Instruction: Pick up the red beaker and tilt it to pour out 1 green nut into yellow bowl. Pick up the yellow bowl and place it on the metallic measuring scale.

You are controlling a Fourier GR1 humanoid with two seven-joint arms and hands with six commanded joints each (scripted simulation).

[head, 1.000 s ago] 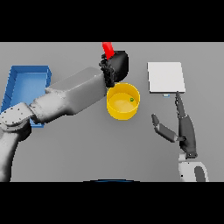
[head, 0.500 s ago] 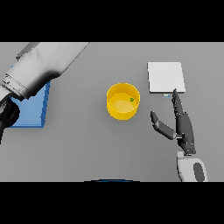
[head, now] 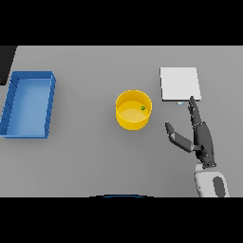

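The yellow bowl (head: 133,110) stands upright near the table's middle, with one green nut (head: 143,108) inside by its right wall. The metallic measuring scale (head: 179,83), a pale square plate, lies to the bowl's upper right. My right hand (head: 201,135) is open to the right of the bowl, fingers straight and pointing at the scale's near edge, thumb spread toward the bowl, touching neither. The red beaker shows nowhere in the head view, and only a dark bit of my left hand shows at the upper left edge.
A blue tray (head: 28,104) with low walls sits at the table's left side. Bare grey tabletop lies between the tray and the bowl.
My left arm, which held the red beaker over the bowl, swung away to the left with it and has almost left the view. The right hand has crept forward toward the scale.
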